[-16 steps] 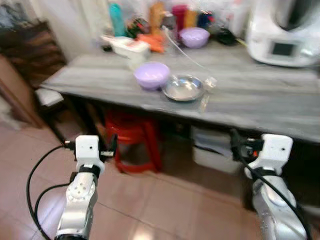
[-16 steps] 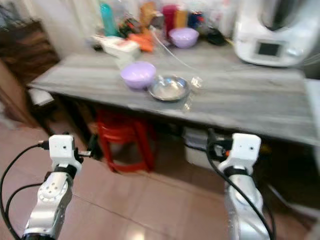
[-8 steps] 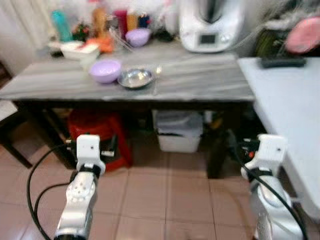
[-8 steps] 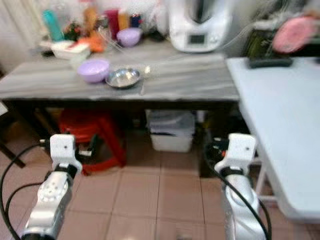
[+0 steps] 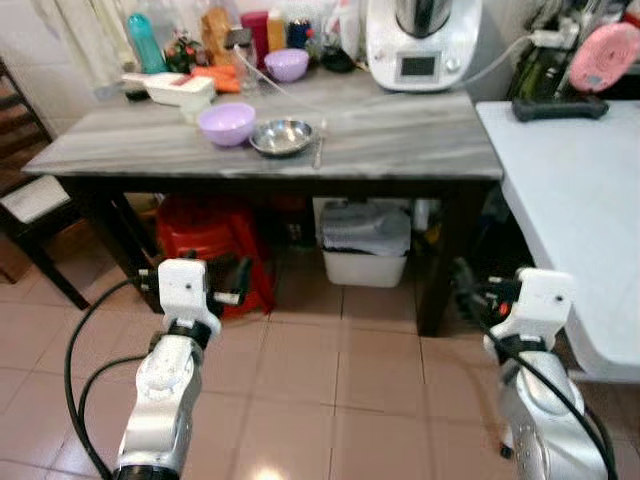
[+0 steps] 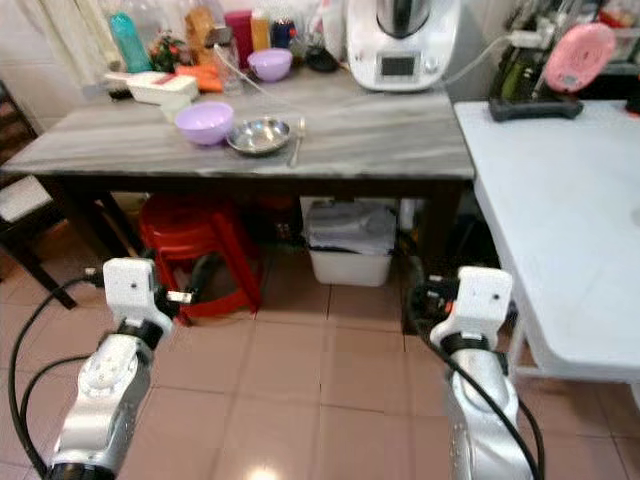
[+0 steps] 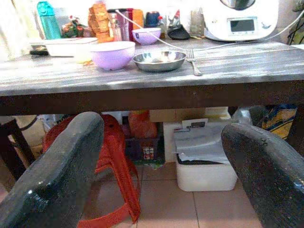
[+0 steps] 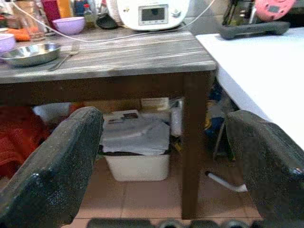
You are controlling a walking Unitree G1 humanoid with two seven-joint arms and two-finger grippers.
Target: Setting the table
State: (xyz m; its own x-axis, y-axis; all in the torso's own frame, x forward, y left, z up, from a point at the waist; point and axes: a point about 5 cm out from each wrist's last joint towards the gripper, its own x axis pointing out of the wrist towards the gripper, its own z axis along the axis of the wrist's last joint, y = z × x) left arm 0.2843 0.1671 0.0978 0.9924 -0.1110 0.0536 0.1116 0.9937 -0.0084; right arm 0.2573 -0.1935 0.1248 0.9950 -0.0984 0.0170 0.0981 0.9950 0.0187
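Observation:
A lilac bowl (image 5: 227,123), a steel bowl (image 5: 282,136) and a fork (image 5: 318,150) lie near the front edge of the grey wooden table (image 5: 400,140). A second lilac bowl (image 5: 287,64) stands at the back among bottles. Both arms are held at about table height over the tiled floor, well short of the table. My left gripper (image 7: 161,130) is open and empty, pointing at the table's underside. My right gripper (image 8: 164,118) is also open and empty, facing the table's right leg. A white table (image 5: 570,190) stands to the right.
Under the grey table are a red stool (image 5: 210,235) and a white bin (image 5: 365,250). A white kitchen machine (image 5: 420,40) stands at the back. A dark chair (image 5: 30,200) is at the left. A black device (image 5: 560,105) lies on the white table.
The camera has swung right and pulled back: the grey table now sits farther off and the white table has come into view. Both arms have moved slightly.

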